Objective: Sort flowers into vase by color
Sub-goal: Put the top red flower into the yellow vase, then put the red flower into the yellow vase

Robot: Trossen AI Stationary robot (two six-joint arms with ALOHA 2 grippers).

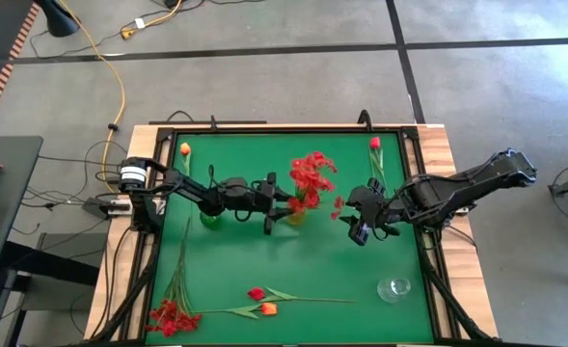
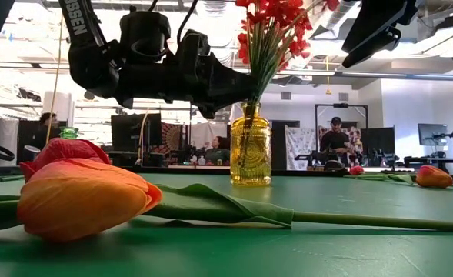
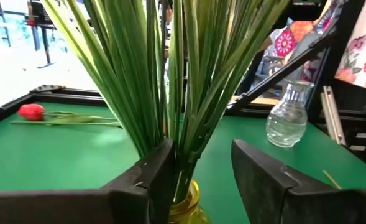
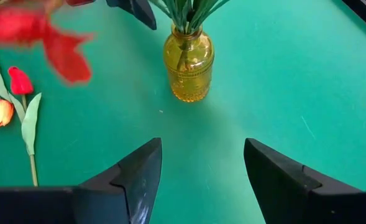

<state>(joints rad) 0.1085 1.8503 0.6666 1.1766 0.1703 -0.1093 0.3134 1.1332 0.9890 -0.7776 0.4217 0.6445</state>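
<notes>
The bunch of small red blossoms [image 1: 311,176] was stood in the yellow vase [image 2: 250,145], so the left gripper [image 3: 202,180] was parted around the stems, likely letting go. The right gripper [image 4: 202,180] was kept wide and empty nearby, ready to steady things.

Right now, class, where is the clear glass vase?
In the high view, the clear glass vase stands empty near the table's front right corner, below the right gripper.

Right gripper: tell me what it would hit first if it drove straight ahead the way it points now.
Probably the yellow vase. The right gripper, jaws open, points across bare green mat straight at it, with nothing between. How high the gripper rides is unclear, so it might meet the green stems instead.
</notes>
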